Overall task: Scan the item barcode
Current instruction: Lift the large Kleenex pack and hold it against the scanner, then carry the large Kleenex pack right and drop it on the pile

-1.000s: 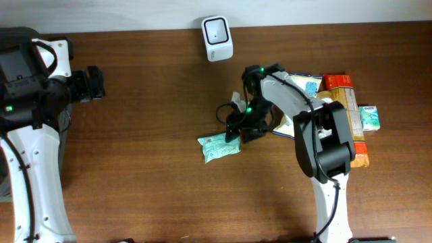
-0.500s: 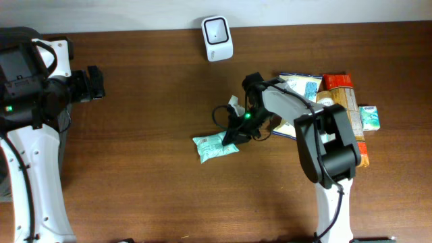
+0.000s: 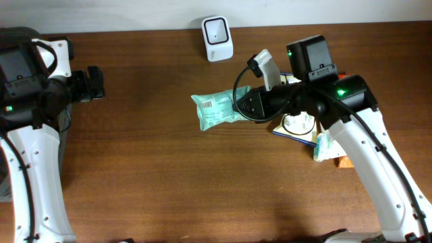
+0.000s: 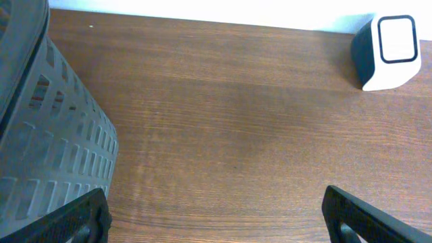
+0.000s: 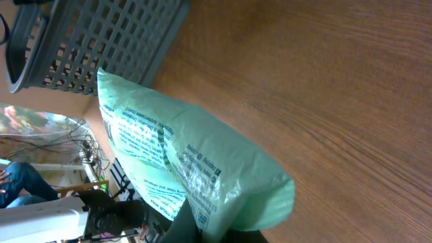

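Dark wooden counter fills the overhead view, with a pale wall along its far edge. At the far left the left hand is seen at the counter's edge, its jaws spread wide with nothing between them. In its own wrist view only bare wood lies between the two fingertips, and a grey slatted basket stands to the left. No part in the task appears to be taken by that arm.

Further along, at the back edge, the white scanner stands with its dark-framed window turned out over the counter. Near it, and apart from it, the green packet is held clear of the wood. It is pinched at its right end by the right hand, whose jaws are closed tight on the crumpled edge (the wrist view shows the film bunched where it is clamped). A barcode is visible on the packet's upper face, turned towards the overhead camera. To the right, beneath the right arm, a pile of other packets lies on the counter.

The pick-up can be taken as done, and the packet is already close to the scanner. What is left, by the look of it, is the presentation itself. The barcode is judged to need tilting and bringing before the scanner's window, since it faces upward rather than at that window. Whether a read has been registered cannot be told.
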Tool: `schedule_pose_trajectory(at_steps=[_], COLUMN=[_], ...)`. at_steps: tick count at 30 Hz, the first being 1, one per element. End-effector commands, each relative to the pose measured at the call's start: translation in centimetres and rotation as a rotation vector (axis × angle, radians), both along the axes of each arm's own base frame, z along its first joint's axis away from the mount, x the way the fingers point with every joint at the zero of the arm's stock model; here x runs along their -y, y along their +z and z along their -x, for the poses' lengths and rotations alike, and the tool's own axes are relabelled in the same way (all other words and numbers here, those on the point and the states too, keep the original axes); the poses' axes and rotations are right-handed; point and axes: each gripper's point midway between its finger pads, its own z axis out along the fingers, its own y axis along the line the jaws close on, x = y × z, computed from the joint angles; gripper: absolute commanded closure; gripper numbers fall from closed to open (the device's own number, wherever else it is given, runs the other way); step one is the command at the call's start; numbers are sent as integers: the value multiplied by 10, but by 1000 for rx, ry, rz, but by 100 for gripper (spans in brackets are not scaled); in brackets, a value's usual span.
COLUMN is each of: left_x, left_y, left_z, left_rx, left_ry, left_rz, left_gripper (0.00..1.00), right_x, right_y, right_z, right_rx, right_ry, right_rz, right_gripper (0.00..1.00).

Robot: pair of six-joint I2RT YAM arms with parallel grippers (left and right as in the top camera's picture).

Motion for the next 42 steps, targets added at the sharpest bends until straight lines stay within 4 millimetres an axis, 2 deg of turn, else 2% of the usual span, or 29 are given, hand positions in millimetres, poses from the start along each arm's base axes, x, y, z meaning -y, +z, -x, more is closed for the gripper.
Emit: schedule_pose_trajectory(at_steps=[1,3,6,7,9,11,13,14,15,17,20,21,22,24,27,31,36,42], left_x=[-2,-2,-2,-2,-2,-2,-2,-2,-2,-2,-2,-2,-2,-2,-2,-2,-2,-2], left_y=[11,11,11,11,11,11,11,11,11,11,11,11,11,11,11,11,11,11], left_z=[1,1,1,1,1,1,1,1,1,1,1,1,1,1,1,1,1,1], left_rx=[26,26,26,26,26,26,26,26,26,26,26,26,26,26,26,26,26,27], left_ry=[15,15,15,15,15,15,15,15,15,15,15,15,15,15,15,15,15,15], left_rz=[-6,-6,-6,-6,-6,-6,-6,-6,-6,-6,-6,-6,-6,-6,-6,-6,-6,-6], left_gripper=[1,1,1,1,1,1,1,1,1,1,1,1,1,1,1,1,1,1], right_x=[9,12,17,19,21,23,22,20,16,5,-9,-14,-18,-23,-22,-3,-14,-14], right_y=[3,10,36,50,66,75,76,72,63,39,10,3,0,-13,-38,-70,-80,-95], right_z=[-11,-20,-42,-63,-99,-139,-170,-185,-209,-243,-281,-297,-305,-329,-349,-364,-363,-357], right_rx=[53,96,188,272,430,615,737,781,841,928,1038,1093,1123,1205,1238,1201,1209,1153], right_ry=[-96,-161,-228,-273,-334,-428,-488,-497,-486,-359,-228,-221,-215,-205,-152,-138,-96,-53], right_rz=[82,176,336,438,593,782,928,986,1062,1184,1321,1344,1341,1281,1208,1220,1180,1220], right_gripper=[96,96,96,96,96,96,96,96,96,96,96,96,96,96,96,96,96,96])
